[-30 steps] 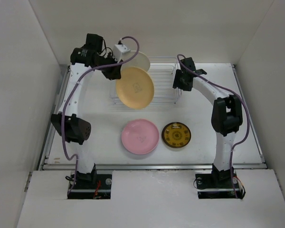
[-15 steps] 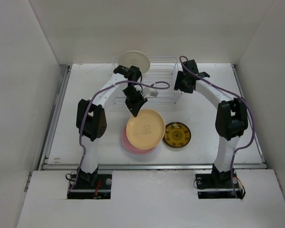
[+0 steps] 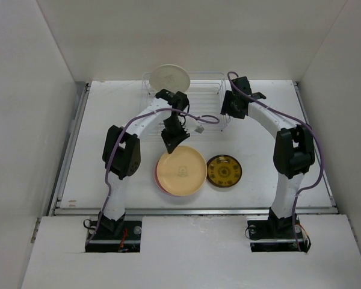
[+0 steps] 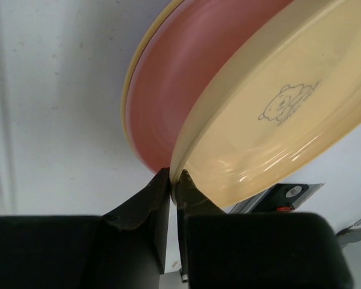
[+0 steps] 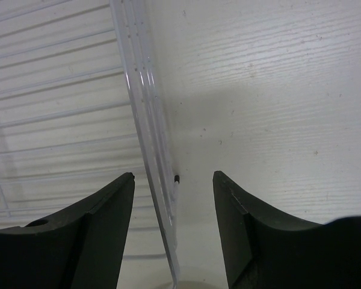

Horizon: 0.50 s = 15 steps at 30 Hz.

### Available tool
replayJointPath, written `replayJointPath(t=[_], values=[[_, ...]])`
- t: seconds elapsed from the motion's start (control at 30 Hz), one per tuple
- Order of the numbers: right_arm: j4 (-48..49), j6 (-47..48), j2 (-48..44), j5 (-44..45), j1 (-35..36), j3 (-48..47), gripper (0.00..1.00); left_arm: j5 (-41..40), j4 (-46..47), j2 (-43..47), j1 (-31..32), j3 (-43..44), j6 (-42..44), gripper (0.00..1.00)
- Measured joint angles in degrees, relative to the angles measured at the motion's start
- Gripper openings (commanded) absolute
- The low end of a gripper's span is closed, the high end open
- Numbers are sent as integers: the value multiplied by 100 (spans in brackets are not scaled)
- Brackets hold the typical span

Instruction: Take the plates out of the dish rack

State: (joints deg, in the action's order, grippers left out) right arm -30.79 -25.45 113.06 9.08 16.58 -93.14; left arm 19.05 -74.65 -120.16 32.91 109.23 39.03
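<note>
My left tool (image 4: 173, 180) pinches the yellow plate (image 4: 271, 114) by its rim, tilted over the pink plate (image 4: 168, 90). My right tool (image 5: 173, 180) hangs about half open over the rack (image 5: 138, 90), at its right edge.

Glossy yellow plate (image 4: 277, 120), thin-wire dish rack (image 5: 142, 114)

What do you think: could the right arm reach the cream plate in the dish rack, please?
Probably yes: the right claw hangs open at the right edge of the dish rack, the cream plate stands at its far left corner, and only bare wires lie between.
</note>
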Motion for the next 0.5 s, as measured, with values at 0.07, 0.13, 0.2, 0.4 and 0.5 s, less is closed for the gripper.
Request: replayJointPath(t=[0.07, 0.13, 0.2, 0.4, 0.5], values=[[7, 0, 0, 0, 0, 0, 61, -105, -2, -31, -4, -9, -55, 6], [15, 2, 0, 0, 0, 0, 61, -175, -2, -55, -24, -9, -87, 18], [37, 2, 0, 0, 0, 0, 61, -199, -2, -81, -35, -13, -105, 25], [44, 22, 0, 28, 0, 0, 61, -221, 2, -120, -39, -13, -96, 32], [44, 31, 0, 42, 0, 0, 61, -258, -26, -125, -42, 72, -98, 34]])
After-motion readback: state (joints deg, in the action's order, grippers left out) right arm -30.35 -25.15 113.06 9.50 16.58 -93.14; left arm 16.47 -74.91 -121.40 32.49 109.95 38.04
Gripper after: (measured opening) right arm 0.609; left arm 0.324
